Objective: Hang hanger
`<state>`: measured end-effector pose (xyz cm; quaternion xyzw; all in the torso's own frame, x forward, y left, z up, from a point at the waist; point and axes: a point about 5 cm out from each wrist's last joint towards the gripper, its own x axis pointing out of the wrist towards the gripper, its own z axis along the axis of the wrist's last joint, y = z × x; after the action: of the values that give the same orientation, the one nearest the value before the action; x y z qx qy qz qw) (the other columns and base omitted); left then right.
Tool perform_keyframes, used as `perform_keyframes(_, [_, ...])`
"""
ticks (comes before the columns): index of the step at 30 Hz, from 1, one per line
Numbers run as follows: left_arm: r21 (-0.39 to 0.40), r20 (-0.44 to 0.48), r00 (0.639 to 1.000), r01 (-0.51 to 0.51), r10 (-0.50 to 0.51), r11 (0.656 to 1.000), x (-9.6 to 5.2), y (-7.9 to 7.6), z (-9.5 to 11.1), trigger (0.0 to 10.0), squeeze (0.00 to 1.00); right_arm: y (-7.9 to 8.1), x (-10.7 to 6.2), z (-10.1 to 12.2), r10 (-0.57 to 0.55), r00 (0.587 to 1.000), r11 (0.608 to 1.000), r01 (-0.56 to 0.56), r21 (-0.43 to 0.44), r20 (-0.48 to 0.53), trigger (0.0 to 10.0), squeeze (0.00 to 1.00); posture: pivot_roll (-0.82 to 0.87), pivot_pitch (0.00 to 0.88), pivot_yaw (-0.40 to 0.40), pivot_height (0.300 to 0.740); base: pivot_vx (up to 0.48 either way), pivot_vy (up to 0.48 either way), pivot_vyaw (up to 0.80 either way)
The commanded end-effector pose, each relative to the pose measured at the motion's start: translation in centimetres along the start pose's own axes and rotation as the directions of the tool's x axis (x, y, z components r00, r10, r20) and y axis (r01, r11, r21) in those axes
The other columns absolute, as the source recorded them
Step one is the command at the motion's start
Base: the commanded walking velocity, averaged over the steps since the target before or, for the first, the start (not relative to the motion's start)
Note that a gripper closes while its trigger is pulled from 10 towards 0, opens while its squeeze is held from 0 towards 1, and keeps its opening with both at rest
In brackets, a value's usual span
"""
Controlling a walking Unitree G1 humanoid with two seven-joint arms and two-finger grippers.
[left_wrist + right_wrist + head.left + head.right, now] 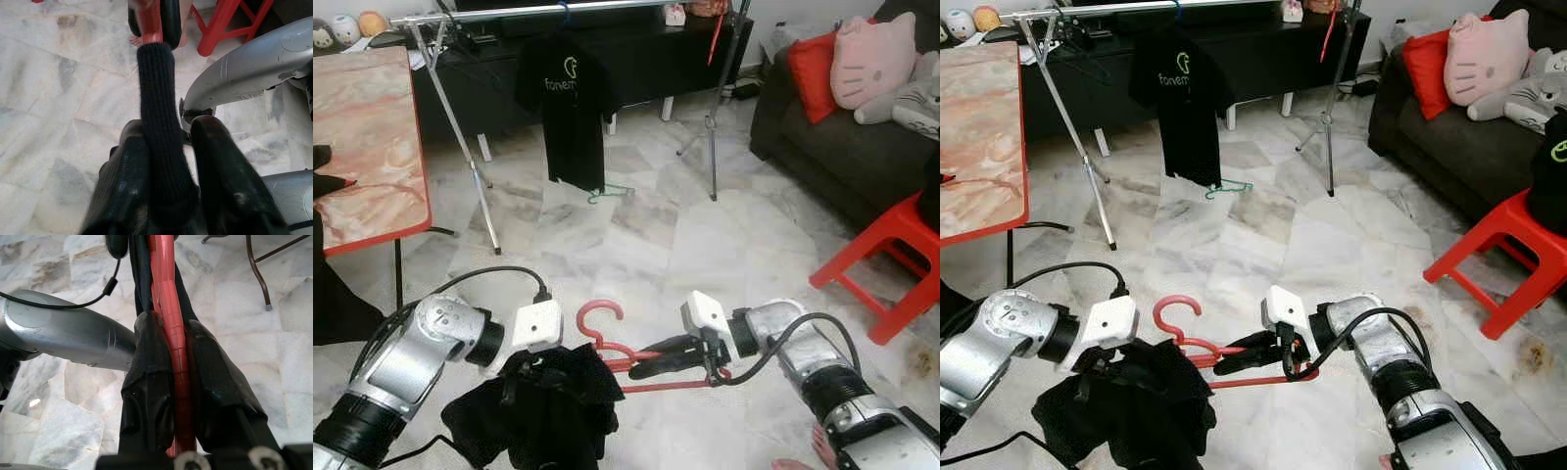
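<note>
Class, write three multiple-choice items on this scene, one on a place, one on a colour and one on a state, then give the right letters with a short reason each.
1. Where does the black T-shirt hang?
A. on the metal rack
B. on the sofa
C. on the red stool

2. What colour is the hanger that the right gripper holds?
A. green
B. red
C. white

3. What is the state of the left gripper?
A. shut above the floor
B. open around the black garment
C. shut on a cushion

Answers:
1 A: the shirt hangs down from the rack's top bar.
2 B: the hook and the bar between the fingers are red.
3 B: the left wrist view shows black knit cloth between parted fingers.
</note>
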<state>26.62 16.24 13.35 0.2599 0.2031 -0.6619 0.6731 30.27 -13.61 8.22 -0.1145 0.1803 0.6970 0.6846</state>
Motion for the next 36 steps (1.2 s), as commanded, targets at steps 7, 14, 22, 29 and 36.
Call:
perform_keyframes(7, [0.046, 0.047, 0.999, 0.004, -0.006, 0.999, -0.1, 0.5, 1.0, 10.0, 1.0, -0.8, -0.8, -0.3, -0.186, 0.982, 0.983, 0.186, 0.006, 0.036, 0.0, 0.0, 0.0, 0.075, -0.038, 0.74, 0.0, 0.0, 0.0])
perform_keyframes(14, [0.071, 0.097, 0.988, -0.125, 0.118, 0.99, -0.5, 1.8, 1.8, 10.0, 1.0, -1.0, -1.3, -1.2, -0.323, 0.945, 0.946, 0.321, 0.044, 0.06, 0.0, 0.0, 0.0, 0.076, -0.04, 0.74, 0.0, 0.0, 0.0])
perform_keyframes(22, [0.072, 0.171, 0.948, -0.283, 0.268, 0.956, -1.3, 3.1, 2.7, 10.0, 1.0, -0.8, -2.0, -2.9, -0.508, 0.857, 0.86, 0.5, 0.105, 0.081, 0.0, 0.0, -0.01, 0.079, -0.043, 0.74, 0.0, 0.0, 0.0])
perform_keyframes(29, [0.041, 0.262, 0.858, -0.467, 0.441, 0.884, -1.5, 4.2, 3.2, 10.0, 1.0, -1.2, -2.5, -3.2, -0.672, 0.732, 0.74, 0.659, 0.134, 0.113, 0.0, 0.0, -0.01, 0.082, -0.042, 0.74, 0.0, 0.0, 0.0])
perform_keyframes(36, [-0.087, 0.256, 0.677, -0.695, 0.69, 0.714, -1.0, 5.3, 2.2, 10.0, 0.0, -2.1, -3.2, -1.9, -0.776, 0.605, 0.628, 0.766, 0.134, 0.177, 0.0, 0.0, -0.02, 0.081, -0.044, 0.74, 0.0, 0.0, 0.0])
